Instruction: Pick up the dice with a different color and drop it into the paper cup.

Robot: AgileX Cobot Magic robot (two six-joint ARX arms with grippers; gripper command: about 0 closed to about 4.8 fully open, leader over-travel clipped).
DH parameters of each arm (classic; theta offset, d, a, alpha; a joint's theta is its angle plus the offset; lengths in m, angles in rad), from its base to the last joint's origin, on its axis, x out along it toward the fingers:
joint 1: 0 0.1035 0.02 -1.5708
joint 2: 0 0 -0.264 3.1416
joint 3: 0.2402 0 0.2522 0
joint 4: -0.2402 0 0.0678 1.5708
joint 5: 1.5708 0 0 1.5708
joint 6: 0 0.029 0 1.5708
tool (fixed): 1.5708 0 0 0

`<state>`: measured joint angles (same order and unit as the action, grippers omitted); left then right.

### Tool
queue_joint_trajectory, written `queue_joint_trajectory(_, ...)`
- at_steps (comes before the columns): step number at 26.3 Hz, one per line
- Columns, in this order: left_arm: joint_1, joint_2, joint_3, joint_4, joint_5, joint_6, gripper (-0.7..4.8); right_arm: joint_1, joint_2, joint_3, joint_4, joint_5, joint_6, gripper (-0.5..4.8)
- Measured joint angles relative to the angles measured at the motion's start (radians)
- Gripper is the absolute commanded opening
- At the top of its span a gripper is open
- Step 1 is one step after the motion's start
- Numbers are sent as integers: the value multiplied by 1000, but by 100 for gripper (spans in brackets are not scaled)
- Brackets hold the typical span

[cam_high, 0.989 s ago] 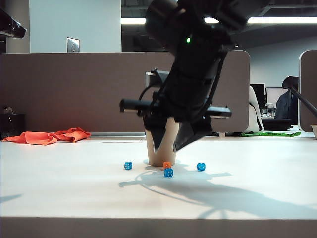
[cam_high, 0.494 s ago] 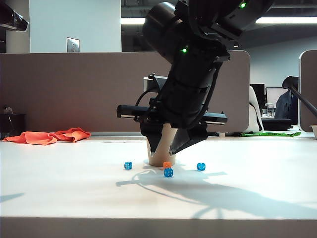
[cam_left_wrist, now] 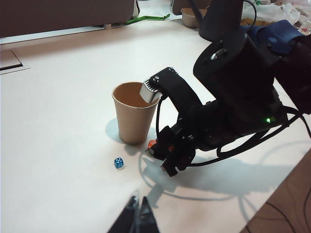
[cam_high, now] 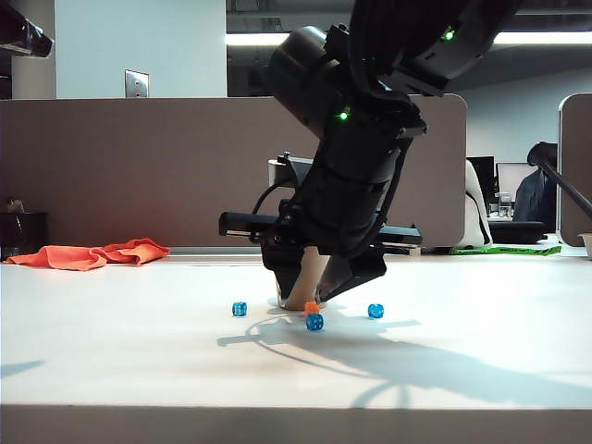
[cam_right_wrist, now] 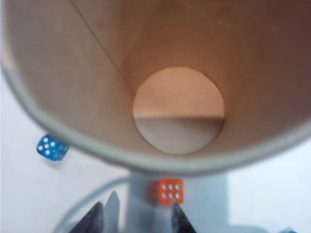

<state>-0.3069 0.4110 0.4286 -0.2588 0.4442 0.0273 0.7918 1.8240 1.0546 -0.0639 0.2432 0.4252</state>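
The orange die (cam_high: 312, 306) lies on the white table just in front of the tan paper cup (cam_high: 301, 282), six pips up in the right wrist view (cam_right_wrist: 170, 191). My right gripper (cam_high: 308, 296) hangs open, pointing down, with its fingertips low on either side of the die and close to the cup's wall. In the right wrist view the gripper (cam_right_wrist: 141, 216) is open and the die sits just ahead of it, nearer one fingertip. The cup (cam_right_wrist: 175, 111) is empty and upright. My left gripper (cam_left_wrist: 138, 206) is shut, well back from the cup (cam_left_wrist: 132, 114) and the die (cam_left_wrist: 152, 144).
Three blue dice (cam_high: 240, 309) (cam_high: 315, 322) (cam_high: 376, 311) lie around the cup's base; one (cam_left_wrist: 118, 163) lies between the cup and my left gripper. An orange cloth (cam_high: 92, 254) lies at the far left. A partition wall (cam_high: 139, 166) stands behind the table.
My right arm has sunk toward the table, bringing its open fingers down around the orange die. The dice and the cup have stayed in place.
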Motion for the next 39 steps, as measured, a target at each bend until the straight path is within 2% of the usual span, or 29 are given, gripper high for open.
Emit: queue_joint_trajectory(39,0,-3,0,0,0,-1,-6,-13,63,4,120,25,0,181)
